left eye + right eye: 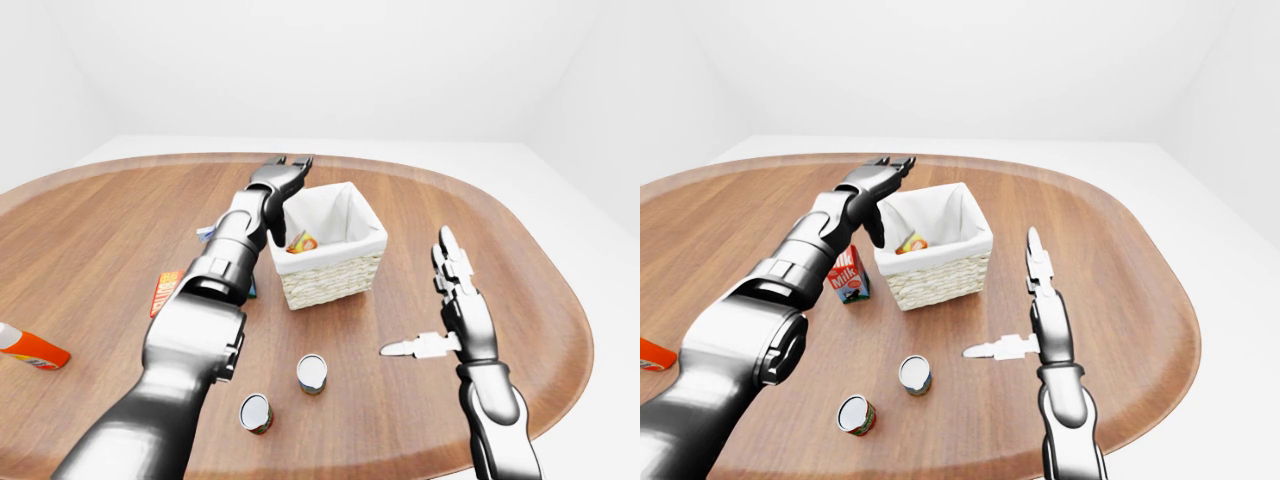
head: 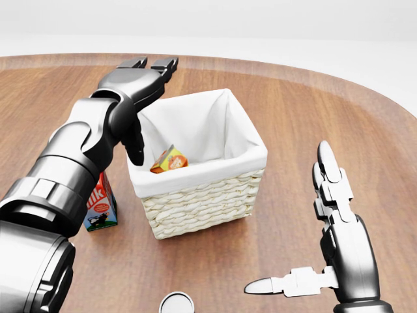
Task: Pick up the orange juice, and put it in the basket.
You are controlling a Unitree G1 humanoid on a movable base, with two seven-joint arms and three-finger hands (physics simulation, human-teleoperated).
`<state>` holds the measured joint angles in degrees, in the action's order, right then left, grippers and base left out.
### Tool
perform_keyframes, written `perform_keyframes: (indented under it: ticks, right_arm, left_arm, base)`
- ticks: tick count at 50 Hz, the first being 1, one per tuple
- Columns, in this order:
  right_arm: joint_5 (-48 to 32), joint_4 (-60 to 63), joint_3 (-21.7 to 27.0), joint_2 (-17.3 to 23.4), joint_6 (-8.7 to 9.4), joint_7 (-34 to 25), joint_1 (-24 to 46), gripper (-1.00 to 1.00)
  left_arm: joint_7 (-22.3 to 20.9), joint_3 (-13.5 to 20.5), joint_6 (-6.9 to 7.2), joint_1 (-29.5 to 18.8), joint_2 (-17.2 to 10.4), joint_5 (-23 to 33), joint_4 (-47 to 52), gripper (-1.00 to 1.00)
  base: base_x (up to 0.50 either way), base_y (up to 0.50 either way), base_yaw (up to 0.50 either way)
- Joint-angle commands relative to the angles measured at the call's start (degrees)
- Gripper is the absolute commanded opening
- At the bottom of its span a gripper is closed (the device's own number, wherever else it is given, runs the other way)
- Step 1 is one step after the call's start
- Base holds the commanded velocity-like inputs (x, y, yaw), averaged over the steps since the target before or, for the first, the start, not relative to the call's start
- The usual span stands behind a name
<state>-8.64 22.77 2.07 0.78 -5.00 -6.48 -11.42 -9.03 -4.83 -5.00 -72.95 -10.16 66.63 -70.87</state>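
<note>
Where basket (image 2: pixel 215 195) sits: one orange juice (image 2: pixel 169 160) inside, two cans (image 1: pixel 915 374) nearby.

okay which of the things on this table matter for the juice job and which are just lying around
For the job: juice carton, lying inside the basket; left hand, open above it.
Lying about: milk carton, two cans, orange bottle, flat red packet.
</note>
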Motion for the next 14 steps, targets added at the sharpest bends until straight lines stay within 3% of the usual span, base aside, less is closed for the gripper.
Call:
perform_keyframes:
  ticks: [1,14]
  right_arm:
    - [-0.1,0.1,-0.1,0.0,0.00,0.0,-0.1,1.00]
    - [0.1,-0.1,0.1,0.0,0.00,0.0,0.2,1.00]
  left_arm:
    - [-0.7,0.4,0.00,-0.3,0.0,-1.3,0.9,1.00]
    - [-4.2,1.1,0.00,2.0,-0.1,-4.7,6.6,1.00]
  base:
    - [0.00,0.00,0.00]
    - [0.00,0.00,0.00]
